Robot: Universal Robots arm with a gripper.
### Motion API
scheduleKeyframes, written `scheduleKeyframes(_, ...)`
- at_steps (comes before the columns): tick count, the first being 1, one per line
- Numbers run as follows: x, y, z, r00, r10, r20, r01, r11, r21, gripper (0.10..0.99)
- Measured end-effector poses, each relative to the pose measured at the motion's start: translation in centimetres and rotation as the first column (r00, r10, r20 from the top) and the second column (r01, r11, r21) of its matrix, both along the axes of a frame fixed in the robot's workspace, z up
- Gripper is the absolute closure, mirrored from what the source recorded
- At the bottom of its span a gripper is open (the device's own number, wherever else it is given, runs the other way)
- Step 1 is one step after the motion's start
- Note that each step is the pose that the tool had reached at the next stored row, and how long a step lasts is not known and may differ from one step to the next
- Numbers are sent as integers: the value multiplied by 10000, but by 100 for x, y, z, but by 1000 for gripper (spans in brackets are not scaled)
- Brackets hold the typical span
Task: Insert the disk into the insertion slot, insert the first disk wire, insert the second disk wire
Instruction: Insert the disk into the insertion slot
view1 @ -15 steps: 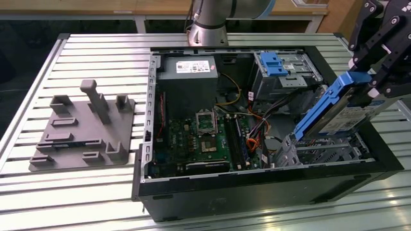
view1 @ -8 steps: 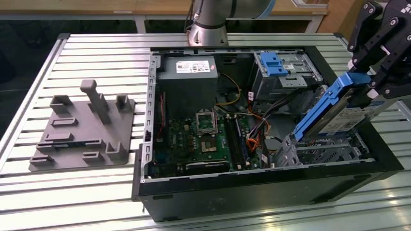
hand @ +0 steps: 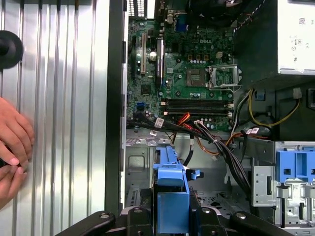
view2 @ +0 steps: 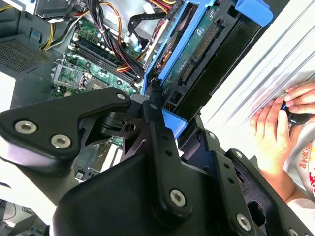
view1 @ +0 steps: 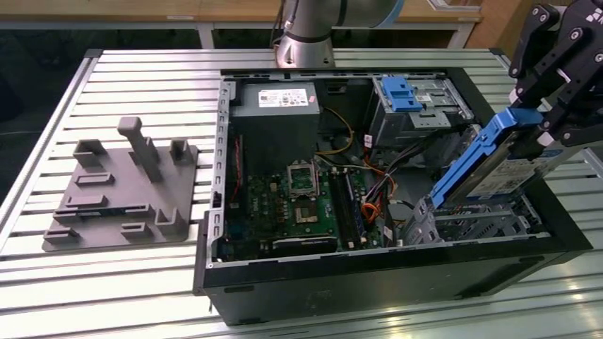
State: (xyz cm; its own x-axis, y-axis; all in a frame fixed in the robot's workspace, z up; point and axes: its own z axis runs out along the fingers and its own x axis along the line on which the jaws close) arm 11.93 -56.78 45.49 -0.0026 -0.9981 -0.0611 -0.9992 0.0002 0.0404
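Jaws of the gripper (view1: 544,131) are pinched on the upper end of the disk (view1: 495,173), their black fingers (hand: 201,216) pressed against either side of its blue carrier. From the jaws the disk hangs at a steep tilt, label side facing the exterior view's right, its lower end reaching down to the mouth of the insertion slot (view1: 481,222); whether it has entered or only touches the edge cannot be told. The perforated silver cage sits directly below the jaws in the near corner of the open computer case (view1: 377,282). Beyond the jaws, deeper in the case, stands the taller grey bay (view1: 428,113) with its blue latch (view1: 400,92). A bundle of wires (view1: 372,194) lies loose between the slot and the green motherboard (view1: 292,205), well away from the jaws. In the second wrist view a person's hand (view2: 275,132) rests on the slatted table (view1: 141,70), outside the case wall beside the jaws, fingers around a small dark object
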Motion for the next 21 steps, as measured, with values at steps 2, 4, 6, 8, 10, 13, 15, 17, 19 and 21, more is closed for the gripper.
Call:
scheduleKeyframes(2,0,0,-5,10000,0,0,0,10000,-4,722)
scheduleKeyframes(4,0,0,-10,10000,0,0,0,10000,-7,722)
scheduleKeyframes(6,0,0,-16,10000,-1,0,1,10000,-12,722)
scheduleKeyframes(8,0,0,-22,10000,-1,0,1,10000,-16,722)
scheduleKeyframes(10,0,0,-28,10000,-1,0,1,10000,-21,722)
scheduleKeyframes(13,0,0,-34,10000,-1,0,1,10000,-25,722)
scheduleKeyframes(15,0,0,-40,10000,-1,1,1,10000,-26,722)
scheduleKeyframes(17,0,0,-47,10000,-1,0,1,10000,-30,722)
scheduleKeyframes(19,0,0,-54,10000,-1,0,1,10000,-35,722)
scheduleKeyframes(21,0,-1,-62,10000,-1,0,1,10000,-41,722)
